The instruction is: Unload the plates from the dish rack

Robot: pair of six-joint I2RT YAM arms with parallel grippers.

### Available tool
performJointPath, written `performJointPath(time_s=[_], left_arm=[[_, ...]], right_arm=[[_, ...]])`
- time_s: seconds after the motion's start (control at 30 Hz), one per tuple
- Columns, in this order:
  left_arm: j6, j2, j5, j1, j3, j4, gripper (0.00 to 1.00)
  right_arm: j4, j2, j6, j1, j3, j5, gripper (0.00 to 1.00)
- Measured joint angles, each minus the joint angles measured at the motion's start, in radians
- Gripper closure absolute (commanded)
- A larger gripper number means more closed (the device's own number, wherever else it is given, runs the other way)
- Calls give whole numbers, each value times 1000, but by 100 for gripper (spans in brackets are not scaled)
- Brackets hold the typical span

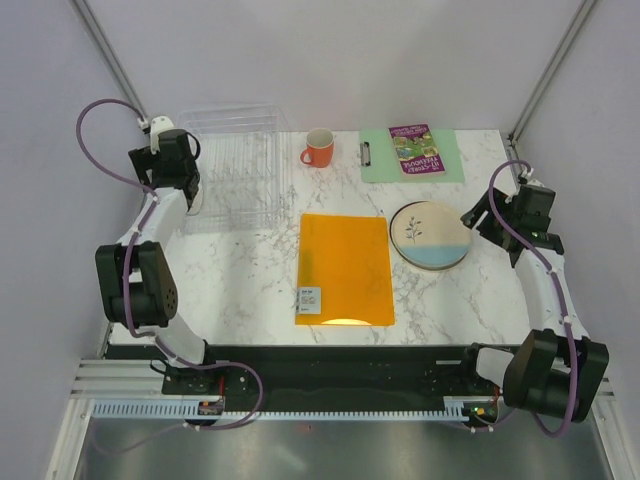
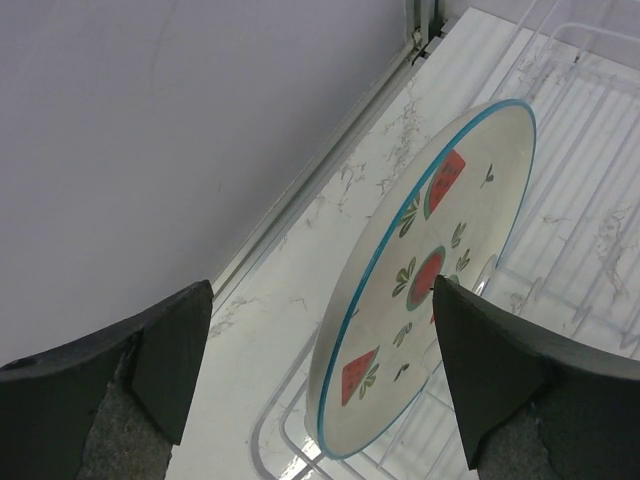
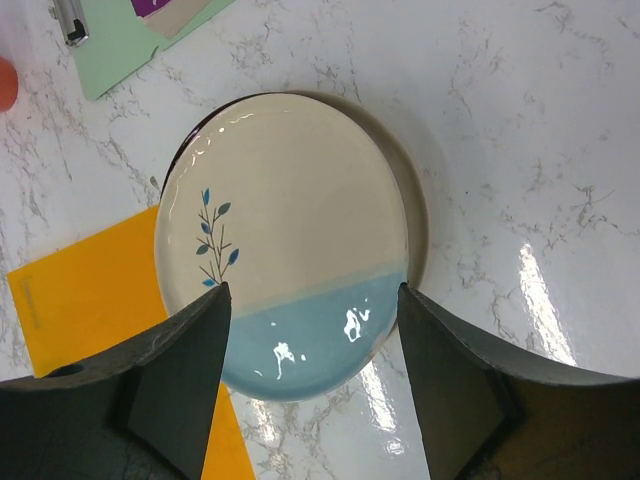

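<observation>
plate with red fruit marks (image 2: 430, 270) is being lined up for a grasp, propped on edge in the dish rack (image 1: 235, 165) between the wide-spread fingers of the left gripper (image 2: 320, 300); a closing pinch on its rim is being called for next. sprig plate (image 3: 290, 230), on the table (image 1: 250, 280), is being overhung by the right gripper (image 3: 312, 295), likewise spread wide.

- My left gripper (image 1: 188, 196) sits at the left side of the clear dish rack (image 1: 235, 160), in the upper left of the frame.
- My right gripper (image 1: 480, 218) is at the right, just beside a cream-and-pale-blue plate (image 1: 431, 234) lying flat on the marble table (image 1: 240, 270).
- An orange folder (image 1: 345, 268) lies mid-frame, left of that plate.
- An orange mug (image 1: 319, 149) and a green clipboard (image 1: 411, 155) stand along the top edge.
</observation>
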Motion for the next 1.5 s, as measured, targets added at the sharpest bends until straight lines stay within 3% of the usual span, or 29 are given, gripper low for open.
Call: performJointPath(time_s=[0.03, 0.07, 0.13, 0.17, 0.27, 0.4, 0.57, 1.23, 1.5], left_arm=[[0, 19, -7, 1, 5, 8, 7], [1, 35, -12, 1, 7, 15, 18], [4, 61, -17, 1, 8, 27, 29], [7, 71, -17, 1, 10, 31, 46], [17, 91, -16, 1, 14, 42, 75], [36, 86, 20, -2, 18, 46, 98], [120, 81, 49, -18, 23, 27, 98], [140, -16, 60, -15, 101, -113, 98], [129, -169, 55, -4, 148, -151, 98]], right_arm=[[2, 5, -2, 0, 0, 0, 26], [3, 12, -3, 0, 0, -1, 26], [5, 27, -3, 0, 0, -5, 27], [6, 33, -3, 0, 0, -8, 27], [13, 52, -3, 0, 0, -15, 27], [15, 59, -3, 0, 0, -27, 27], [21, 58, -3, 0, 0, -34, 27], [-10, 8, -29, 0, 3, -46, 26], [-54, -54, -30, 0, 38, -61, 26]])
